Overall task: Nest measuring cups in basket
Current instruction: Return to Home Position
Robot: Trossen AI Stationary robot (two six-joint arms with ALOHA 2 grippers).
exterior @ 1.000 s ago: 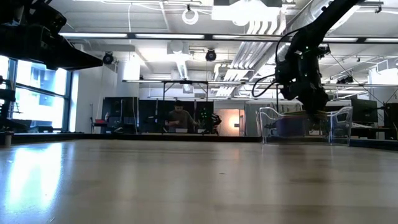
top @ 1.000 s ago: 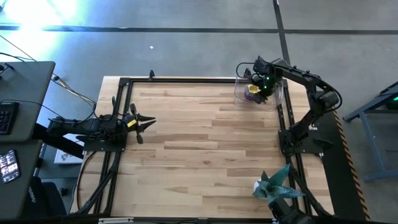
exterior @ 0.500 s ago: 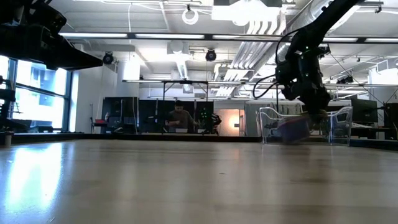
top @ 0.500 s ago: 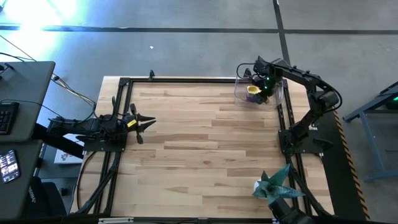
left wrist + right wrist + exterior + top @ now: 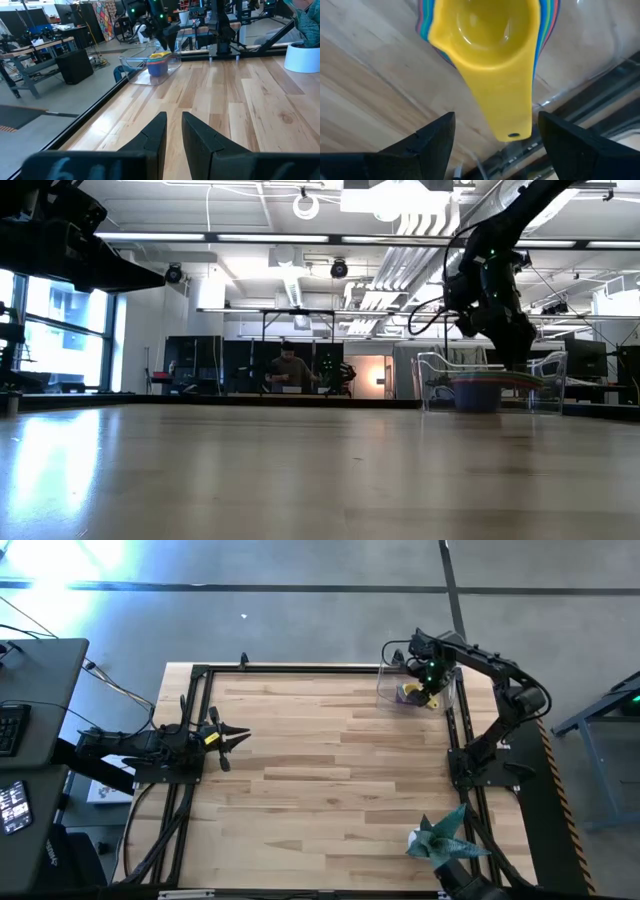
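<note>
The measuring cups sit as one nested stack (image 5: pixel 478 391) inside the clear basket (image 5: pixel 436 383) at the table's far right corner. The yellow cup (image 5: pixel 485 30) lies on top of the stack, bowl up, its flat handle (image 5: pixel 507 105) sticking out over the coloured rims below it. My right gripper (image 5: pixel 495 145) hangs open just above the basket (image 5: pixel 390 690). Its fingers stand on either side of the yellow handle, clear of it. My left gripper (image 5: pixel 174 130) waits at the table's left edge (image 5: pixel 235 737), with a narrow gap between its fingers and nothing in it.
A teal origami-like plant (image 5: pixel 440 835) in a white pot stands at the near right corner. A black metal frame (image 5: pixel 200 670) runs around the table's edges and passes close by the basket. The wide wooden middle lies between the arms. A person (image 5: pixel 288 368) sits far off in the room.
My right gripper has opened and let go of the yellow cup, then risen a little. The stack in the basket was tilted half a second ago and now sits level on the basket's floor.
</note>
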